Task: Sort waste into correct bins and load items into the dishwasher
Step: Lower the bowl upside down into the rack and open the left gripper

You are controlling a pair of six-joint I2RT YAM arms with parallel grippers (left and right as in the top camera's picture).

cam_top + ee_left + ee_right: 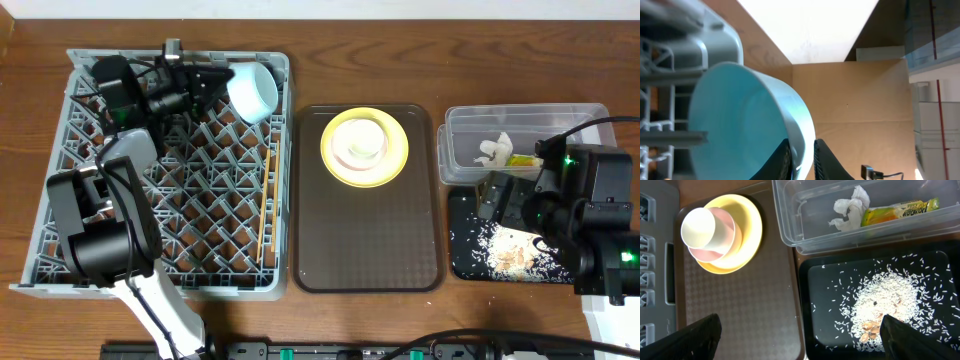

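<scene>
Left gripper [801,150] pinches the rim of the light blue bowl [740,125], tilted on edge at the dish rack's [200,220] far right corner, so it should let go only once the bowl leans securely between pegs.

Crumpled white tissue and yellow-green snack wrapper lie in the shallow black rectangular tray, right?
No: the crumpled white tissue and yellow-green snack wrapper lie in the clear rectangular plastic tub, as the right wrist view shows.
</scene>
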